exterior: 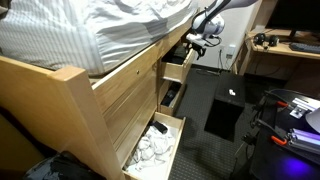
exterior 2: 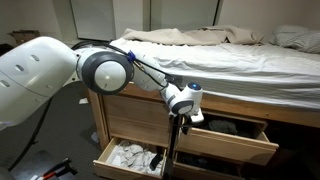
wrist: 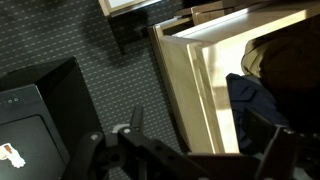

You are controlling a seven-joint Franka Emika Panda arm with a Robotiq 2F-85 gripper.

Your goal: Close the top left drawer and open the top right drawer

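floor: dark carpet (wrist: pixel 110 90) | on it: black case (wrist: pixel 32 112), wooden bed frame (exterior: pixel 60 110)

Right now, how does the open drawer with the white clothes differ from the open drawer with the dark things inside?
Contents: the white-clothes drawer holds pale, crumpled fabric, while the dark-things drawer holds dark items that are too dim to identify.
Height: in both exterior views the white-clothes drawer sits in the lowest row, and the dark-things drawer sits in the row above.
Shared: both are light wood and both are pulled out from the bed frame.
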